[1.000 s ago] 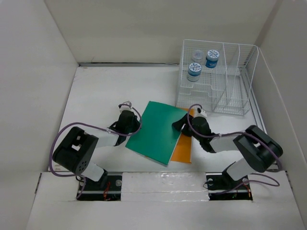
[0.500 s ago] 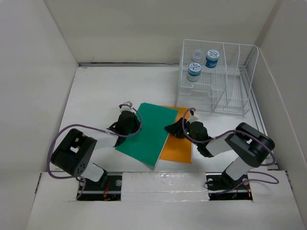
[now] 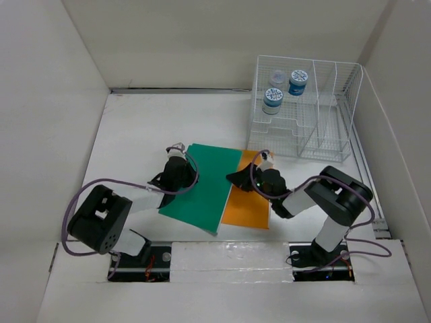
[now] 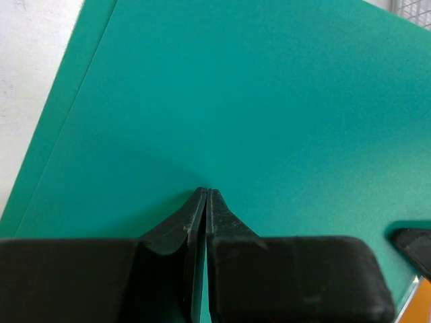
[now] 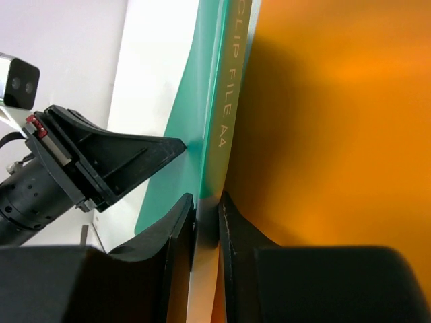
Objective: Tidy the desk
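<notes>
The white desk [image 3: 135,134] spans the floor of a white-walled enclosure, with both arms reaching in from its 6 o'clock edge. At centre lies a green clip file [image 3: 202,188], its spine printed "CLIP FILE A4". It overlaps an orange folder [image 3: 250,205] that shows on its 3 o'clock side. The left gripper [image 4: 205,196] meets the file from 9 o'clock with its fingers pressed fully together and the tips resting on the green cover; nothing shows clamped between them. The right gripper [image 5: 207,205] comes in from 3 o'clock, its fingers nipped narrowly on the file's spine edge, just above the orange sheet. Farther back, at the desk's 1 o'clock corner, stands a white wire-mesh rack [image 3: 323,145], close behind the right gripper. Two blue-lidded jars [image 3: 273,99] sit on its upper shelf, with a pale-lidded jar [image 3: 277,76] behind them.
</notes>
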Robot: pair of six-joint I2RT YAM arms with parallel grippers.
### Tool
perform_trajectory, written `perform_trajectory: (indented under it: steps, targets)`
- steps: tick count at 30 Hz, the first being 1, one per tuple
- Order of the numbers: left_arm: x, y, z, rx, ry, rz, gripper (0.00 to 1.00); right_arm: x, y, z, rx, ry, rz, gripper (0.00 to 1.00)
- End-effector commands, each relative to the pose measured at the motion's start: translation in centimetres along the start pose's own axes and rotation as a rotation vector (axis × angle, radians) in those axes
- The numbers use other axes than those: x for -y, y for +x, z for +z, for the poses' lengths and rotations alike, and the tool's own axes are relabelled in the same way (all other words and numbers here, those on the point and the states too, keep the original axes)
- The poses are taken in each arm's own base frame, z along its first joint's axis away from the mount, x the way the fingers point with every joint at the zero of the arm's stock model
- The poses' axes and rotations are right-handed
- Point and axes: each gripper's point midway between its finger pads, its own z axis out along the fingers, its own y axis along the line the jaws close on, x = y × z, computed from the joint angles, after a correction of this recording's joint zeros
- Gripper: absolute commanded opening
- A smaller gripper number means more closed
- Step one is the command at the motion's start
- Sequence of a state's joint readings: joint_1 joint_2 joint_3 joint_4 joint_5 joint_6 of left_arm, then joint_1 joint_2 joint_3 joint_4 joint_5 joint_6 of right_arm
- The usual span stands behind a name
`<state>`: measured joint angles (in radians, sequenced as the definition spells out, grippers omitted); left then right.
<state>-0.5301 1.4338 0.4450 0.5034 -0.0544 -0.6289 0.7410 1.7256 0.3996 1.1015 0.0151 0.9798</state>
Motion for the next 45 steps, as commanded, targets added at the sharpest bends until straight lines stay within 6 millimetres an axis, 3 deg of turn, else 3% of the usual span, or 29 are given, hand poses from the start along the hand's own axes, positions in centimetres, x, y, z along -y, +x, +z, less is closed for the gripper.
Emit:
perform_trajectory:
  steps: [1, 2, 4, 5, 6, 7, 8, 9, 10, 11, 13, 14, 15, 17, 19, 20, 23, 24, 27, 30, 35, 40, 45]
  targets:
    - [-0.1, 0.2, -1.3, -0.022, -0.008, 0.022, 0.00, -4.5, -2.0, -0.2, 0.076, -0.145, -0.060, 0.00]
    - [0.8, -0.9, -2.1, -0.002, 0.011, 0.021, 0.00, -4.4, -1.7, -0.3, 0.057, -0.129, -0.070, 0.00]
    - [2.0, -2.7, -3.3, 0.042, 0.039, 0.011, 0.00, -7.1, -3.2, -1.1, 0.084, -0.169, -0.121, 0.00]
    - [3.5, -4.9, -5.1, 0.098, 0.079, 0.002, 0.10, -8.1, -3.8, -1.5, 0.099, -0.168, -0.153, 0.00]
    - [4.0, -6.0, -6.1, 0.133, 0.089, -0.007, 0.18, -7.6, -3.6, -1.8, 0.076, -0.112, -0.193, 0.00]
    - [4.8, -7.5, -7.3, 0.176, 0.115, -0.015, 0.26, -12.0, -6.2, -2.8, 0.146, -0.184, -0.264, 0.00]
    - [6.1, -9.7, -9.8, 0.246, 0.159, -0.024, 0.40, -11.7, -6.7, -3.2, 0.146, -0.117, -0.310, 0.00]
    - [6.2, -10.8, -10.8, 0.287, 0.155, -0.031, 0.45, -12.8, -8.2, -3.8, 0.183, -0.112, -0.380, 0.00]
    - [6.8, -11.8, -12.1, 0.321, 0.176, -0.043, 0.47, -17.1, -11.0, -5.5, 0.262, -0.178, -0.390, 0.00]
    - [7.6, -12.8, -14.0, 0.363, 0.216, -0.053, 0.48, -17.3, -12.0, -6.1, 0.279, -0.141, -0.418, 0.00]
    - [8.2, -13.5, -15.5, 0.394, 0.254, -0.071, 0.48, -19.5, -14.6, -7.7, 0.353, -0.143, -0.452, 0.00]
    - [8.5, -13.9, -16.9, 0.414, 0.278, -0.076, 0.48, -22.6, -17.9, -10.2, 0.440, -0.155, -0.462, 0.00]
    - [8.5, -13.9, -16.9, 0.414, 0.278, -0.076, 0.48, -22.6, -17.9, -10.3, 0.443, -0.151, -0.481, 0.00]
    - [8.5, -14.2, -17.8, 0.418, 0.275, -0.069, 0.47, -25.2, -21.0, -13.2, 0.536, -0.158, -0.494, 0.00]
    - [8.5, -14.4, -18.3, 0.424, 0.277, -0.064, 0.47, -25.8, -23.6, -15.3, 0.610, -0.105, -0.519, 0.00]
    - [8.6, -14.6, -18.8, 0.433, 0.285, -0.064, 0.47, -26.7, -25.6, -17.3, 0.673, -0.081, -0.515, 0.00]
    - [9.0, -14.6, -19.4, 0.436, 0.310, -0.059, 0.47, -25.9, -29.4, -20.7, 0.801, 0.074, -0.544, 0.00]
    - [9.0, -14.5, -19.5, 0.431, 0.312, -0.056, 0.47, -26.4, -31.2, -22.8, 0.862, 0.113, -0.564, 0.00]
    - [8.9, -14.3, -19.4, 0.427, 0.315, -0.051, 0.47, -26.6, -34.4, -26.6, 0.978, 0.218, -0.589, 0.00]
    - [8.8, -13.8, -18.9, 0.415, 0.315, -0.049, 0.46, -27.0, -36.6, -29.3, 1.048, 0.300, -0.622, 0.00]
    - [8.8, -13.5, -18.7, 0.406, 0.322, -0.044, 0.45, -29.4, -39.6, -33.3, 1.147, 0.359, -0.628, 0.00]
    - [8.9, -13.2, -18.5, 0.397, 0.331, -0.039, 0.45, -29.5, -41.4, -34.3, 1.171, 0.532, -0.690, 0.00]
    - [9.1, -12.8, -18.4, 0.383, 0.346, -0.034, 0.44, -29.2, -43.5, -34.0, 1.215, 0.652, -0.771, 0.00]
